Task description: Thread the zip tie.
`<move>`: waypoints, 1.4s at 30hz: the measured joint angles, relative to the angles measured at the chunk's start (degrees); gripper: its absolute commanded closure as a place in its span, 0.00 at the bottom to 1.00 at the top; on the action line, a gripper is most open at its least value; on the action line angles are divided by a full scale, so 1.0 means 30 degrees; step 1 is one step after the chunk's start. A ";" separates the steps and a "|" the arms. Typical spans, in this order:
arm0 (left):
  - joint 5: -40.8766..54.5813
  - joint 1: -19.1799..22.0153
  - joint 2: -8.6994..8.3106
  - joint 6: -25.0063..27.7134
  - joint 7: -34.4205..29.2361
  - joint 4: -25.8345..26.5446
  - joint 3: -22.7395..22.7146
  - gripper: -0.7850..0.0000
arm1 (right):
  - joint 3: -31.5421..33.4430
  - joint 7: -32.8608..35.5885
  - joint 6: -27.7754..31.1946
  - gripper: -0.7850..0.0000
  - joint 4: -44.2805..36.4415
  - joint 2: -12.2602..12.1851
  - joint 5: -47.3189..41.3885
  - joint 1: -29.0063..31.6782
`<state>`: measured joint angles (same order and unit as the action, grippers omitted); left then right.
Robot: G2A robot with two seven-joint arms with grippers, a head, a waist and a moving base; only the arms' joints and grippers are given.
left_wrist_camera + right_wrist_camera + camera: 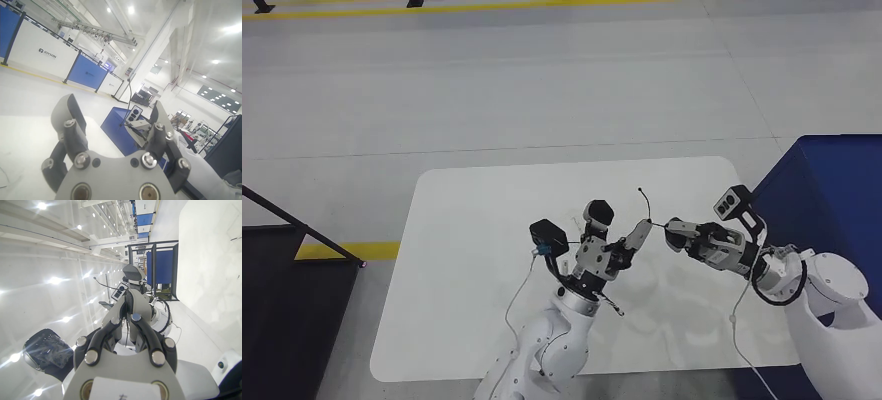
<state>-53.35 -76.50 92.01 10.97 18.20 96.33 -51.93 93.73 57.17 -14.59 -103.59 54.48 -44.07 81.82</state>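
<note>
Left end effector [113, 100] up front, spread wide with nothing in it. Right end effector [672, 228] just beside, pinched tight on the zip tie [130, 93], strip standing up out of the grip, head [128, 80] at the free top (thin and floppy by the look of it). Probably best: close gently just under the head, then curl it down toward the pinched end, no yanking.

Logo lettering on white wall panel [28, 47], blue panel [81, 66]
</note>
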 measured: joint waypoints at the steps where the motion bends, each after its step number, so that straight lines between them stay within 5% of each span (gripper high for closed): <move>1: -0.0002 -0.0001 0.0001 0.0011 0.0010 0.0002 -0.0003 0.00 | -0.0017 0.0015 -0.0113 1.00 0.0036 -0.0007 0.0009 -0.0073; 9: -0.1485 0.0109 -0.0146 -0.0882 0.0799 0.0329 -0.0133 0.00 | -0.0066 0.0074 -0.1575 1.00 0.0335 0.0053 -0.1641 -0.0169; 18: -1.5514 0.0478 -0.0392 -0.7546 0.7420 -0.2620 0.0552 0.00 | -0.0139 0.0633 -0.7124 1.00 0.0900 -0.0090 -0.5295 -0.1320; 21: -1.8157 0.0717 -0.0412 -0.8453 0.7687 -0.3183 0.0648 0.00 | -0.0164 0.0244 -0.7145 1.00 0.0775 -0.0139 -0.4700 -0.1458; 26: -1.7655 0.0730 -0.0433 -0.8275 0.7521 -0.3170 0.0683 0.00 | -0.0176 0.0109 -0.6998 1.00 0.0711 -0.0125 -0.4726 -0.1412; 31: -2.0994 0.0846 -0.0503 -0.8904 0.5702 -0.3137 0.1195 0.01 | -0.0327 -0.0631 -0.6654 1.00 0.0391 -0.0082 -0.5154 -0.1092; 32: -2.1593 0.0943 -0.0482 -0.9251 0.5416 -0.3216 0.1294 0.11 | -0.0360 -0.0678 -0.6654 1.00 0.0353 -0.0079 -0.5272 -0.1053; 42: -2.0817 0.1526 -0.0147 -1.0201 0.4839 -0.4090 0.1829 0.51 | -0.0616 -0.0778 -0.6853 1.00 0.0237 -0.0078 -0.5492 -0.1018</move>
<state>-115.80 -71.92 91.57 -19.63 32.72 84.06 -46.44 91.88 54.84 -35.15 -102.88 54.25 -60.55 78.76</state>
